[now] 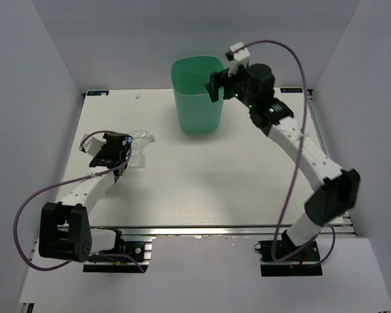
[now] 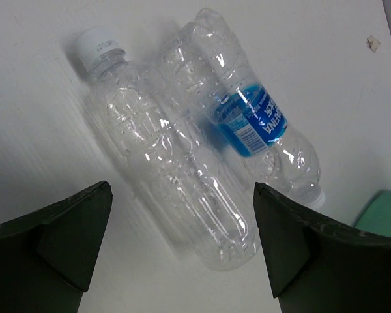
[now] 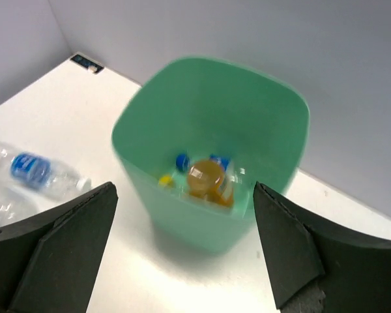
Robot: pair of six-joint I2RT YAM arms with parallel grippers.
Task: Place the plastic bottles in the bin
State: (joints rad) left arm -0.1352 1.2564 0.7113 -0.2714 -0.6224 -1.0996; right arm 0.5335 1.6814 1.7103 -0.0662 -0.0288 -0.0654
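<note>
Roughly midway through, I'd judge.

Top view: my right claw (image 1: 216, 85) hangs at the rim of the bin (image 1: 199, 117), on the far side of the table (image 1: 202, 189). My left claw (image 1: 125, 155) is low on the left, just beside a pair of bottles (image 1: 142, 137) lying on the table, well apart from the bin.

Left wrist: left claw spread wide, gripping nothing. The clear bottle (image 2: 163, 176), white cap (image 2: 98, 44), lies on its side below the gap between the fingers. The blue-label bottle (image 2: 247, 124) lies touching alongside it, its neck pointing the other way.

Right wrist: right claw also wide and empty, in front of the bin mouth and higher. Inside are an orange bottle (image 3: 205, 179), a yellow cap (image 3: 165, 179) and some blue bits; exact count I cannot tell. Blue-label bottle shows on the table at left.

So: some bottles are binned and two are left. The clear one looks to be my next grab.
</note>
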